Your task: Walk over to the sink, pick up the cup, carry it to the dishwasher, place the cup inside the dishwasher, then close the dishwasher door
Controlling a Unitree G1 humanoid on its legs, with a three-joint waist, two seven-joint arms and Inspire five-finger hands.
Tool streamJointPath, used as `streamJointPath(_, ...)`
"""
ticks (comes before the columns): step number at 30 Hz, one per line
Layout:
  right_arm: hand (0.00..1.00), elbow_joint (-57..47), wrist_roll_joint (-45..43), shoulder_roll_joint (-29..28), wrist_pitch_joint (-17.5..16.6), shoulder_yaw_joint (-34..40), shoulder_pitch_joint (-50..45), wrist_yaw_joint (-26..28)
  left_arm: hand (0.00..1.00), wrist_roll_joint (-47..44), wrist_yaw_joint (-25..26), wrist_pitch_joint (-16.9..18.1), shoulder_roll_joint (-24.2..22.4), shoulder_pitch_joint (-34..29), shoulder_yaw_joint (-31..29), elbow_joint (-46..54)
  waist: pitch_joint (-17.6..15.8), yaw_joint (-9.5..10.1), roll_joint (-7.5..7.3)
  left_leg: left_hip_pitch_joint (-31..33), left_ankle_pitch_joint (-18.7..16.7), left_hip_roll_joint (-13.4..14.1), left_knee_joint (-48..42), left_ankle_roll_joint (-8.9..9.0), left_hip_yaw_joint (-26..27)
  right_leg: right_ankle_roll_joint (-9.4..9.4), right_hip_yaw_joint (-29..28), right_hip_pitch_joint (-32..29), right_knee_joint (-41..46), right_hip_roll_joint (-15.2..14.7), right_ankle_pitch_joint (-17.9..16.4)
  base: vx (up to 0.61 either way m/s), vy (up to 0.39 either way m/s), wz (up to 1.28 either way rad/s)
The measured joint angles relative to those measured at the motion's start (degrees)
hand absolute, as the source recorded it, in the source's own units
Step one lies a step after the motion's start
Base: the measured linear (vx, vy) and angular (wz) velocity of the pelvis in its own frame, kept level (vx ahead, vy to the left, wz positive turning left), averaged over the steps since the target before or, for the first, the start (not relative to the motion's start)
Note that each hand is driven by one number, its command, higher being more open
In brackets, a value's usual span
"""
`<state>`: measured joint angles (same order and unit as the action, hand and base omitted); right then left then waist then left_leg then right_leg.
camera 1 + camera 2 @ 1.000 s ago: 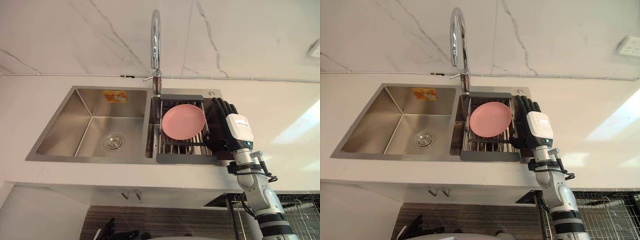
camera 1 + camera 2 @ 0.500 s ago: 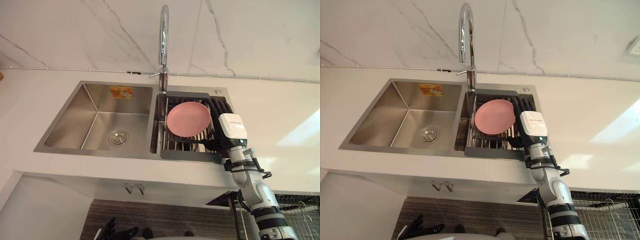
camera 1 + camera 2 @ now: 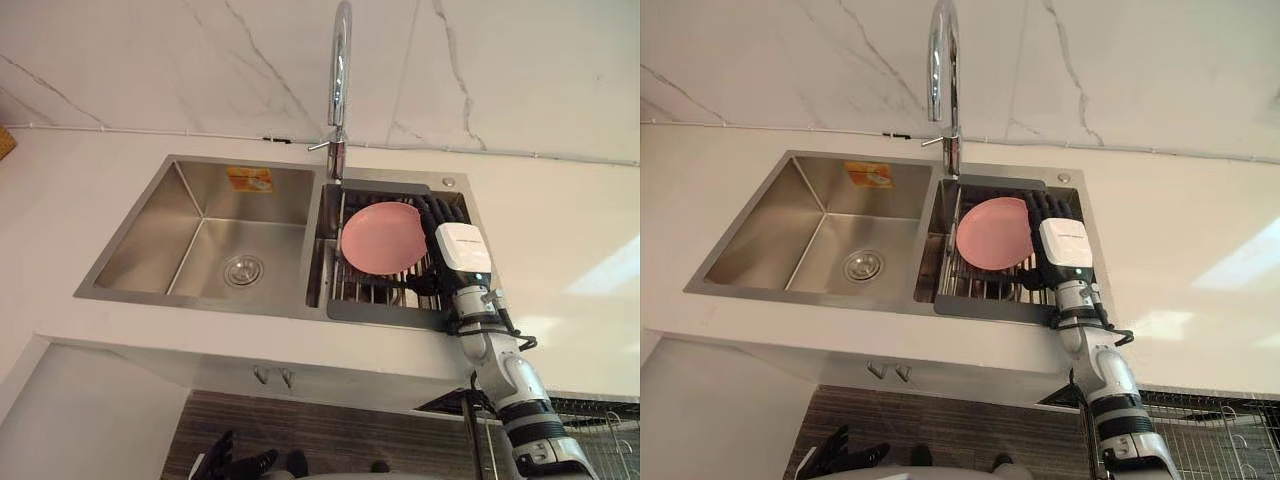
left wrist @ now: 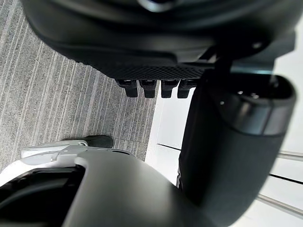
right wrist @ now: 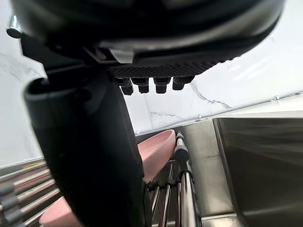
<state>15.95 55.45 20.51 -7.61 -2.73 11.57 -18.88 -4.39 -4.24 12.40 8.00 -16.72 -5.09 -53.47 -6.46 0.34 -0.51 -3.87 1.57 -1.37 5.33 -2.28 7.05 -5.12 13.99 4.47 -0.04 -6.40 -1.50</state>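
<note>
The right robot hand (image 3: 462, 250) has moved in from the right rim of the sink (image 3: 150, 235). It now hangs over the rack (image 3: 385, 297) in the right basin, just beside the pink plate (image 3: 382, 237) lying there. Its fingers are straight and grip nothing visible; what lies under the palm is hidden. The left robot hand (image 3: 228, 462) hangs low.

In the left wrist view, its relaxed fingers (image 4: 151, 88) are empty above the grey floor (image 4: 57, 109).

In the right wrist view, straight fingers (image 5: 151, 85) point over the plate and the rack's bars.
</note>
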Motion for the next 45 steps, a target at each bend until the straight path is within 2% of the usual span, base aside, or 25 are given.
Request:
streamJointPath(11, 1.0, 4.23, -0.29, -0.05, 5.8, 0.01, 4.69, 0.01, 1.0, 0.0, -0.28, -0.06, -0.01, 0.0, 0.07, 0.75, -0.68, 0.36, 0.04, 0.12, 0.01, -0.05, 0.02, 0.0, -0.23, 0.0, 0.38, -0.02, 0.22, -0.07, 0.01, -0.01, -0.002, 0.01)
streamJointPath(16, 1.0, 6.25, -0.28, -0.25, 7.32, 0.02, 6.54, 0.24, 1.0, 0.0, -0.32, -0.14, -0.01, 0.01, 0.12, 1.09, -0.97, 0.5, -0.02, 0.2, 0.01, -0.06, 0.04, 0.0, -0.31, 0.0, 0.58, -0.02, 0.21, -0.07, 0.0, -0.01, -0.001, 0.01)
streamJointPath(27, 1.0, 8.4, 0.02, -0.22, 7.63, -0.01, 9.54, 3.49, 1.0, -0.01, -0.7, -0.44, 0.03, 0.03, 0.1, 1.84, -1.76, 0.63, -0.07, 0.21, 0.09, -0.07, 0.05, -0.06, -1.46, 0.01, 1.54, 0.37, 0.2, -0.05, 0.0, 0.0, -0.003, 0.04)
streamJointPath(33, 1.0, 10.56, -0.1, -0.24, 7.62, -1.24, 11.02, 3.49, 1.0, 0.01, -0.92, -0.54, 0.05, 0.36, 0.18, 2.03, -1.83, 1.81, -0.12, 0.29, 0.25, -0.05, 0.06, 0.05, -1.55, 0.01, 1.79, 0.43, 0.18, -0.05, 0.0, 0.0, -0.002, 0.01)
streamJointPath(41, 1.0, 10.72, -0.14, -0.23, 7.84, -2.27, 12.21, 3.33, 1.0, -0.02, -0.98, -0.28, 0.1, 0.36, 0.16, 2.13, -2.16, 1.87, -0.21, 0.62, 0.39, -0.08, 0.07, 0.03, -1.79, 0.0, 1.98, 0.24, 0.19, -0.07, 0.0, 0.0, -0.001, 0.0)
streamJointPath(42, 0.0, 10.85, -0.14, -0.23, 7.92, -2.29, 12.63, 3.33, 1.0, -0.02, -0.98, -0.17, 0.09, 0.36, 0.15, 2.13, -2.17, 1.88, -0.21, 0.82, 0.45, -0.07, 0.07, 0.03, -1.79, 0.0, 2.0, 0.06, 0.19, -0.06, 0.0, 0.0, 0.0, 0.0)
streamJointPath(45, 0.0, 10.85, -0.28, -0.23, 7.96, -2.29, 12.8, 3.33, 1.0, -0.07, -0.98, -0.07, 0.1, 0.36, 0.15, 2.2, -2.29, 1.89, -0.25, 1.1, 0.8, -0.06, 0.07, 0.08, -1.81, 0.1, 2.03, -0.17, 0.2, -0.05, 0.08, 0.0, 0.0, 0.0)
